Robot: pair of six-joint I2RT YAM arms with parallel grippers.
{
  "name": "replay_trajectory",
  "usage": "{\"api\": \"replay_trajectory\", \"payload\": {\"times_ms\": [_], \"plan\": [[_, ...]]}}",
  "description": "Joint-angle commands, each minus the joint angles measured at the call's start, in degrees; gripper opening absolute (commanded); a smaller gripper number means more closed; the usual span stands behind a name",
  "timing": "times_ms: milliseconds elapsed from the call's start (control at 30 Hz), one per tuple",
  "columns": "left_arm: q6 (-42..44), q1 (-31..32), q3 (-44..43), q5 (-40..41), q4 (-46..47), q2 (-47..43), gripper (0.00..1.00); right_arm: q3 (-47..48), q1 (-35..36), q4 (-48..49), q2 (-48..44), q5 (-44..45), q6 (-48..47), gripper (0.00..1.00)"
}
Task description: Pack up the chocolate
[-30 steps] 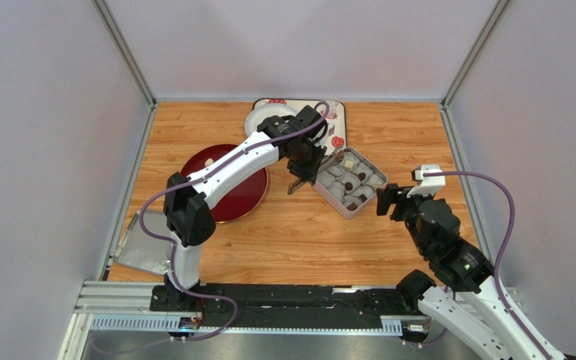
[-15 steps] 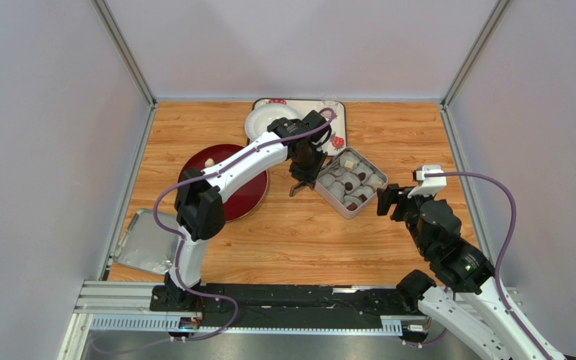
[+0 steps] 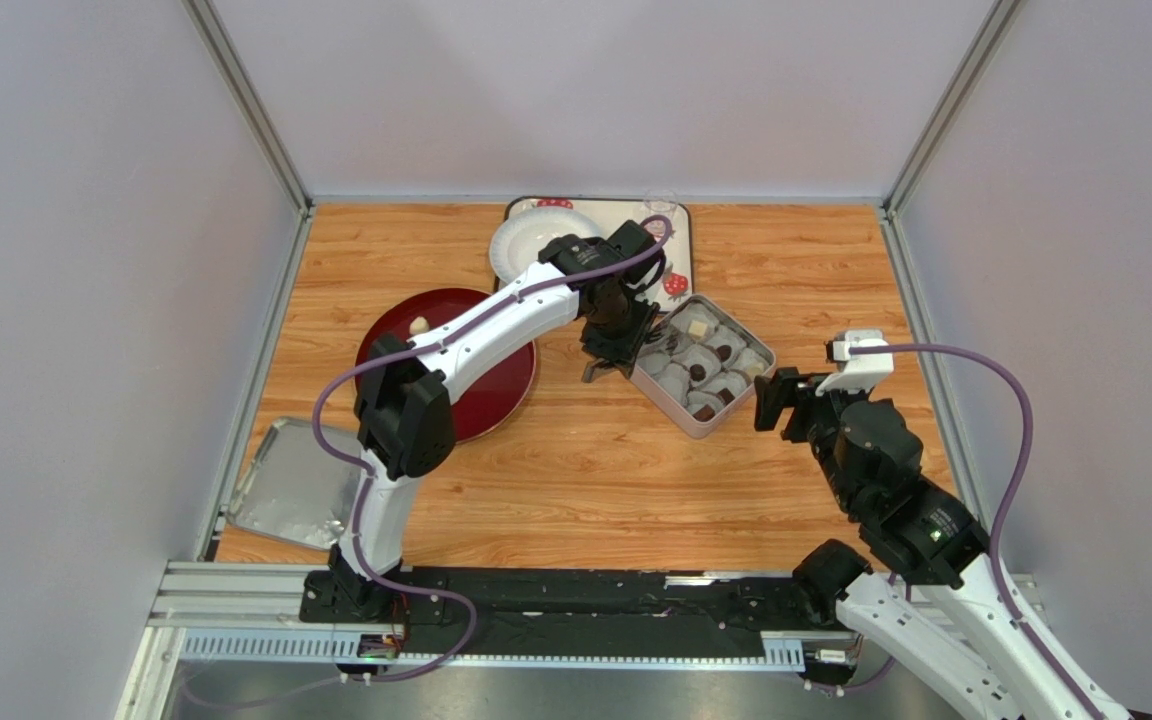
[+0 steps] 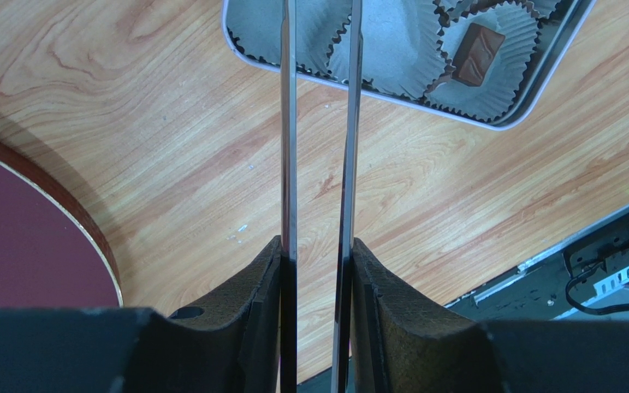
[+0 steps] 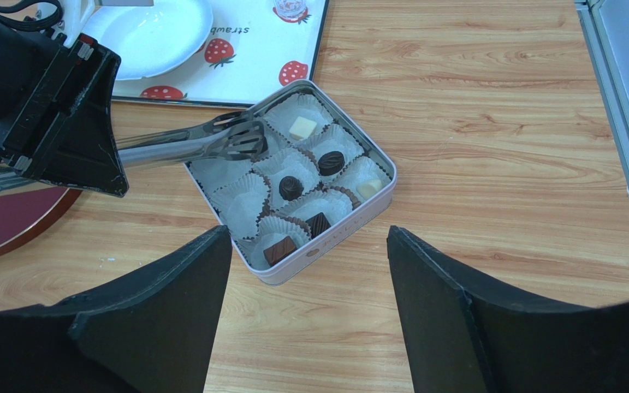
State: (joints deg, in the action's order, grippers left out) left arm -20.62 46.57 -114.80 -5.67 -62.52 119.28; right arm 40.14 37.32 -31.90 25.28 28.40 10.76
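Small bite-sized chocolate pieces (image 5: 291, 187), dark brown and cream: six sit in the square silver tin (image 5: 338, 236), one per white pleated paper cup (image 5: 240, 196). The tin is right of the middle of the wooden table (image 3: 597, 465), one corner toward the near edge. The three cups along its far-right side are filled, plus three more toward its near corner. The cups round its left corner look empty, one partly hidden. One more cream piece (image 3: 417, 324) lies near the far rim of the dark red round plate (image 3: 470, 405), left of the tin. The plate is probably the supply, so the job looks about two-thirds done.

Long metal tongs (image 5: 186, 146) are clamped in the left gripper (image 4: 316, 246), pads pressed on both blades. The blades stand slightly apart and I see nothing between them. The tips hang over a cup on the tin's far-left side, so this reads as the placing step. I can't tell whether a piece lies under them.

The right gripper (image 3: 775, 402) is spread wide and holds nothing. It is held high above the table, off to the tin's right, not touching, likely parked clear of the tongs and ready to steady the tin.

Further out, a white round bowl (image 5: 154, 33) sits on a strawberry-print tray (image 5: 252, 57) at the middle of the far edge, and the bowl looks empty. A flat silver lid (image 3: 285, 492) lies at the near-left corner, presumably kept off so the cups are reachable.
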Motion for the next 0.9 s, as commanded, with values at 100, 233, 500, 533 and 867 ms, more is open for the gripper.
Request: {"api": "replay_trajectory", "payload": {"times_ms": [100, 233, 500, 533, 867], "plan": [[0.6, 0.2, -2.9, -0.1, -0.2, 0.1, 0.39, 0.4, 0.0, 1.9, -0.5, 0.8, 0.5, 0.74], [0.5, 0.2, -3.6, -0.2, -0.1, -0.3, 0.39, 0.4, 0.1, 1.8, -0.5, 0.7, 0.7, 0.74], [0.6, 0.2, -5.2, 1.1, 0.5, -0.7, 0.39, 0.3, 0.1, 1.8, -0.8, 0.4, 0.6, 0.74], [0.7, 0.2, -5.3, 1.3, 0.5, -0.6, 0.39, 0.4, 0.1, 1.7, -0.8, 0.4, 0.6, 0.74], [0.8, 0.2, -6.1, 1.5, -0.3, 0.9, 0.40, 0.4, 0.1, 1.2, -1.0, 0.5, 0.6, 0.74]]}}
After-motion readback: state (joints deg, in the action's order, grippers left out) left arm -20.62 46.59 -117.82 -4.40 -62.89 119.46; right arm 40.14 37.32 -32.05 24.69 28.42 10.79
